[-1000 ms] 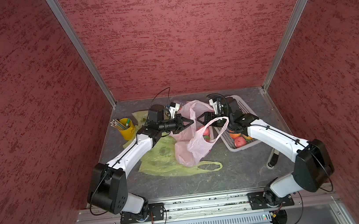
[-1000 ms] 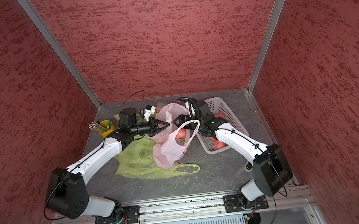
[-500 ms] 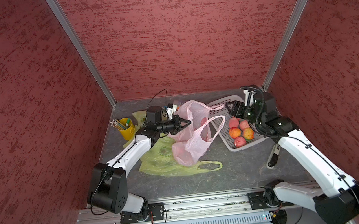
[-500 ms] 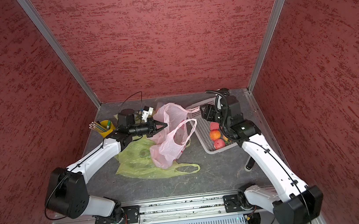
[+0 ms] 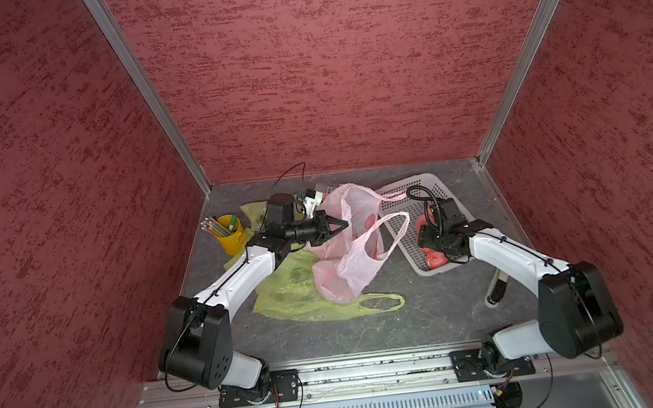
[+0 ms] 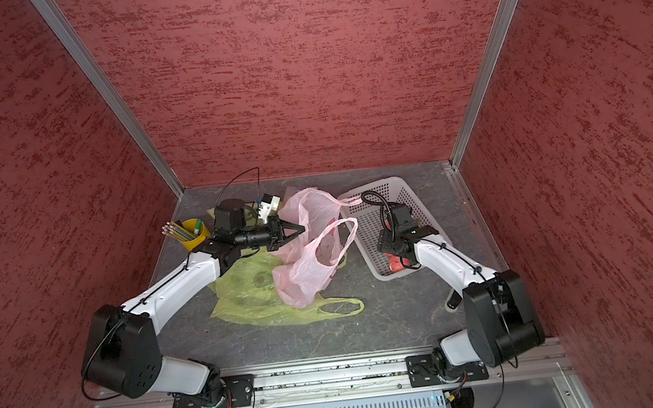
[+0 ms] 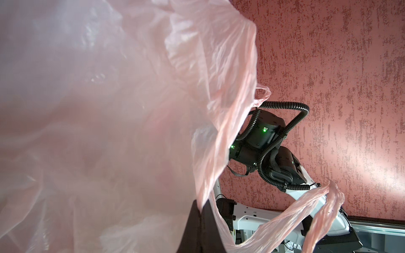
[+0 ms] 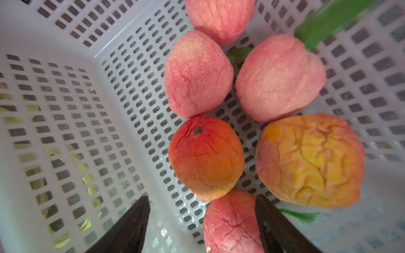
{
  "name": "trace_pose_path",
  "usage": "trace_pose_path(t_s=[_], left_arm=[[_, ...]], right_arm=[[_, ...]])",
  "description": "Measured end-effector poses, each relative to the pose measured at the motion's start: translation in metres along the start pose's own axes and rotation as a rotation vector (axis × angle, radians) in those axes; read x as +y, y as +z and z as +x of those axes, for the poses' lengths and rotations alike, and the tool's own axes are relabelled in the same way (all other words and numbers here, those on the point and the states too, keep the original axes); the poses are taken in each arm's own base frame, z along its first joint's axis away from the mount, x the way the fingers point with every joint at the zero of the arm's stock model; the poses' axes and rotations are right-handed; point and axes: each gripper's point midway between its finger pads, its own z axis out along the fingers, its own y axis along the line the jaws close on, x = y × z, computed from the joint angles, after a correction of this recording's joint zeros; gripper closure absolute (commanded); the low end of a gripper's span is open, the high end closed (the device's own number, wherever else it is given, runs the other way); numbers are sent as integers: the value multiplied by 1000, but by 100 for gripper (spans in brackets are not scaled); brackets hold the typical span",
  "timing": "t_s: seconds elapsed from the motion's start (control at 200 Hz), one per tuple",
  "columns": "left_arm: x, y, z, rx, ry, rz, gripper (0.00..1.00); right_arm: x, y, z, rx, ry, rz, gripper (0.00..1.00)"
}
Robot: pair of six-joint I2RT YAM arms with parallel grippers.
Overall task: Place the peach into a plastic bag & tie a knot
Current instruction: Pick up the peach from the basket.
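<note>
**Over the basket: right jaws straddle a peach, no grip yet**

Between the right jaws, in the right wrist view, sits a pink-red peach point(image 8: 232, 223). The jaws stand apart, one on each side, not closed on it. Five other peaches point(image 8: 197, 74) lie packed close by in the white basket point(image 5: 419, 186). The basket is right of ctr in both top views, w/ the right arm point(image 5: 506, 255) bent down into it.

Just left of the basket, mid-frame, the pink bag point(image 5: 349, 269) slumps on the counter point(image 5: 433, 310), its mouth & one handle loop raised toward the basket. The left jaws are together, clamped on the bag's rim: film comes out from btw them in the left wrist view. Reddish patches show thru the film, prob. fruit inside, but can't confirm. A green bag point(image 5: 297, 296) lies flat partly under the pink one. A yellow pencil cup point(image 5: 230, 235) stands at left, well apart.

Progress, my read: early-to-mid. The bag is open & held, but this peach isn't gripped, lifted or bagged. Left to do: close, carry, drop in, then gather the handles & tie. The knot is not begun.
</note>
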Motion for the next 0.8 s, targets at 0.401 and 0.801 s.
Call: trace_pose_path(t_s=[0.401,0.801], left_arm=[[7,0,4,9,-13,-5,100],[9,-1,4,9,-18,-6,100]], right_arm=[[-4,50,6,46,-12,58,18],[21,44,-27,-56,-11,-35,45]])
